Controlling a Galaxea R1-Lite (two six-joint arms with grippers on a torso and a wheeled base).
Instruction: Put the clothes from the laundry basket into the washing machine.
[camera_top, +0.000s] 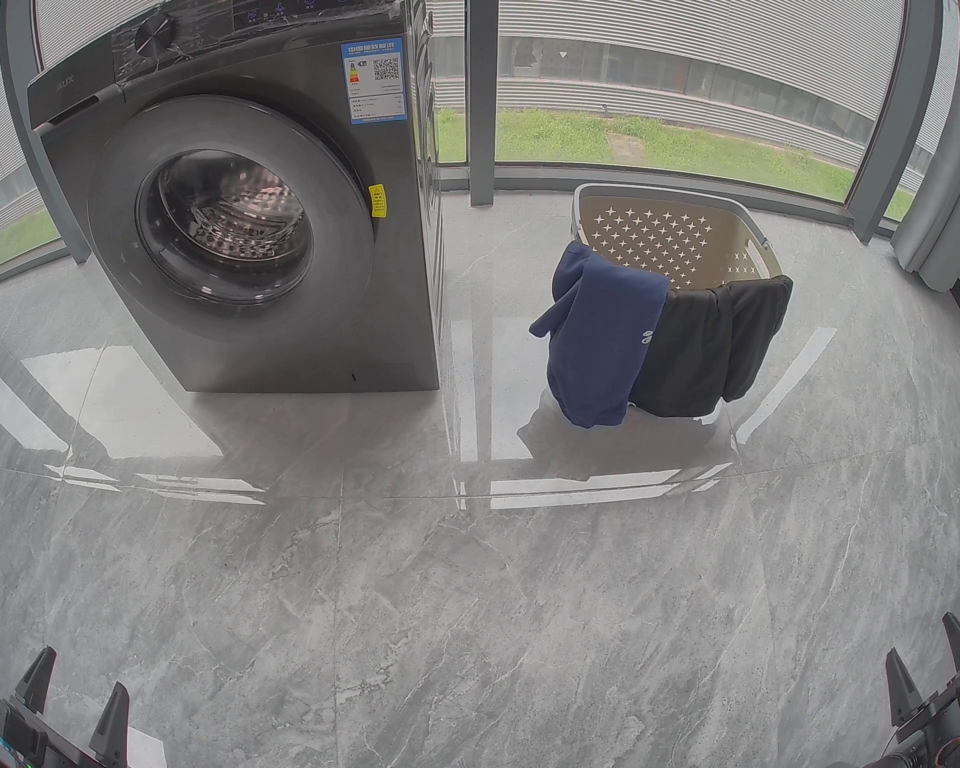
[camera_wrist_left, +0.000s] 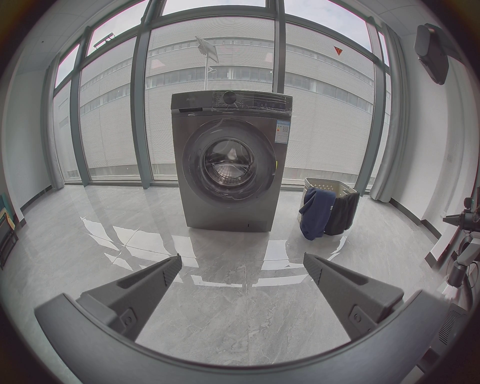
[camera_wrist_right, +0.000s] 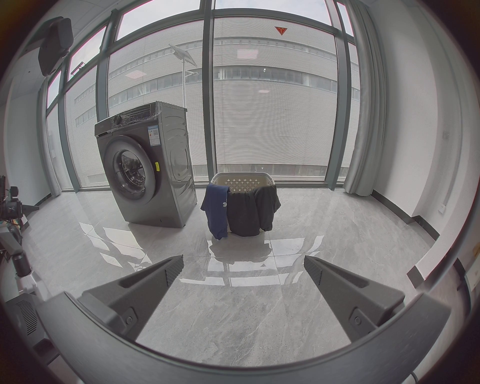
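A grey washing machine (camera_top: 250, 200) stands on the floor at the far left, its round door (camera_top: 225, 225) shut over the drum. To its right is a beige laundry basket (camera_top: 670, 235) with a blue garment (camera_top: 600, 340) and a black garment (camera_top: 705, 345) draped over its near rim. My left gripper (camera_top: 75, 695) is open low at the near left, far from both. My right gripper (camera_top: 925, 660) is open at the near right. The left wrist view faces the washing machine (camera_wrist_left: 230, 160), the right wrist view the basket (camera_wrist_right: 242, 182) with both garments.
Glossy grey tiled floor (camera_top: 480, 600) stretches between me and the machine and basket. Tall windows with dark frames (camera_top: 482, 100) run behind them. A grey curtain (camera_top: 935, 220) hangs at the far right.
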